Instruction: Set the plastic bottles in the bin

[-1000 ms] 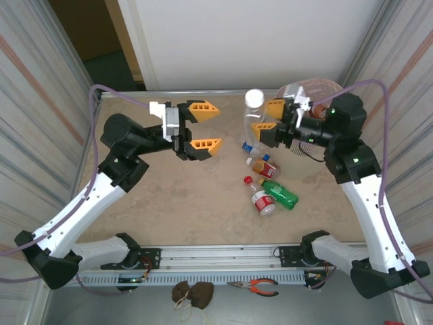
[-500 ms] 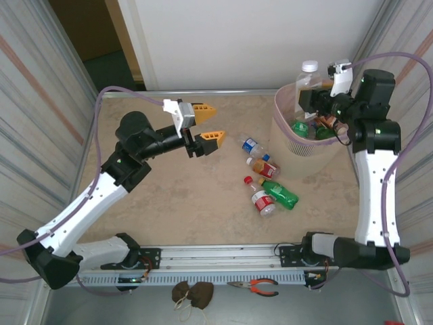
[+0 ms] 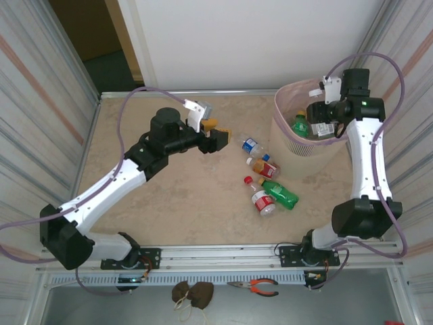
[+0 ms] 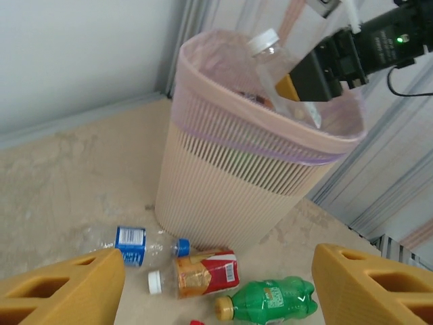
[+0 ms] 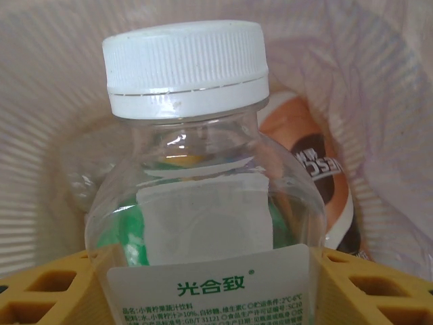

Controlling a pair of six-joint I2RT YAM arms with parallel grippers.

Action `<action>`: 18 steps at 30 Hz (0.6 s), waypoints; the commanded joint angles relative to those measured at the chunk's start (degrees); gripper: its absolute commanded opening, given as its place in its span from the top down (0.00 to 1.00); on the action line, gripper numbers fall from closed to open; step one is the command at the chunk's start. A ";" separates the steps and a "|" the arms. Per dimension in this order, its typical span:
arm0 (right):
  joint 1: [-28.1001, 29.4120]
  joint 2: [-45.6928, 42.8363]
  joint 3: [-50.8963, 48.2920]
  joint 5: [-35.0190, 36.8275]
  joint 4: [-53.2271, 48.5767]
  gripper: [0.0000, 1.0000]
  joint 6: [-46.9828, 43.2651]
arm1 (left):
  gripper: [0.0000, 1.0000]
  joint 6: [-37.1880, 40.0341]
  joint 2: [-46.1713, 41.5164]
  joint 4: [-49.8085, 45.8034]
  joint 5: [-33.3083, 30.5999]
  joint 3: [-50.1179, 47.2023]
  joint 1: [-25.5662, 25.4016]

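Over the last second the right arm has swung the clear bottle (image 5: 203, 203) from outside the bin's 9 o'clock side, up over the rim and down into the mouth of the bin (image 4: 230, 183). Half a second back the bottle was held high above the rim. Now it sits lower and tilted, with its lower part hidden behind the near rim and the pink liner (image 4: 203, 81) in the left wrist view. The right claw (image 5: 210, 298) is clenched on the bottle's labelled body, a yellow finger on each side, so it hasn't been dropped yet. My read: this one's basically delivered and just needs the let-go. It should land on the green bottle (image 3: 300, 125) and the brown-label bottle (image 5: 304, 169) already in there.

The left arm has shifted too. The left claw (image 3: 216, 132) has crept toward 3 o'clock and now hangs near the 9 o'clock side of the leftover pile. It's spread wide with nothing in it.

The pile hasn't budged: four bottles on the counter (image 3: 176, 196), around 7 o'clock from the bin.
- The blue-label bottle (image 4: 139, 244) is closest to the bin's foot.
- The amber bottle (image 4: 196, 274) is just beside it.
- The green one (image 4: 267, 301) and a red-label bottle (image 3: 260, 198) lie nearer the arm bases.

I'm guessing the blue-label one goes next. It's lying flat, so it might roll.
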 commanded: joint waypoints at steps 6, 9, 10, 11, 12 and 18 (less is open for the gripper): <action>0.01 5.14 -1.32 5.17 -2.57 0.47 -3.60 | 0.25 -11.91 4.37 -3.09 -6.52 2.04 0.42; -0.02 6.99 -2.20 4.96 -2.22 0.47 -3.47 | 0.25 -14.17 5.76 -4.16 -7.20 2.75 0.47; -0.09 7.43 -2.36 4.78 -2.04 0.47 -3.44 | 0.25 -14.89 6.20 -4.34 -7.56 2.93 0.44; -0.13 8.04 -2.64 4.68 -1.92 0.47 -3.42 | 0.25 -15.85 6.58 -4.92 -7.98 3.12 0.47; -0.09 8.52 -2.77 4.60 -1.99 0.46 -3.35 | 0.25 -16.30 6.96 -5.61 -8.26 3.47 0.41; 0.00 11.36 -2.11 4.11 -3.87 0.39 -3.16 | 0.25 -19.29 9.17 -9.15 -10.71 5.11 -0.08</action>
